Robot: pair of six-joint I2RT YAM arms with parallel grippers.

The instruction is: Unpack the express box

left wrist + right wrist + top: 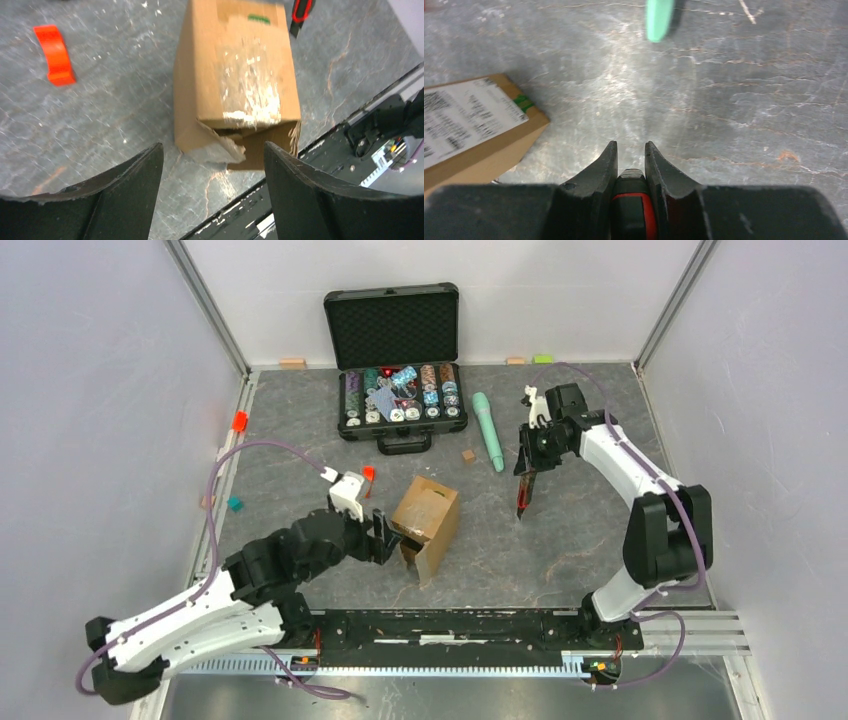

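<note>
Reach favours the left gripper (212, 150), jaws wide, the express box (235, 80) just ahead of its fingertips, torn end nearest, long axis running straight away; the right gripper (630, 150), clamped on a red-and-black cutter (633, 210), hangs well apart.

Glossy white link shells (190, 625), broken by bulky matte-black joint housings (300, 550). Same build left and right. Thin lilac-grey cables (212, 510) looped alongside, ending in small white plugs (328, 475). White boxy camera mounts (347, 495) at the wrists. Curved matte-black fingers (125, 195), tapered to blunt tips, edges faintly scuffed and dusty.
</note>
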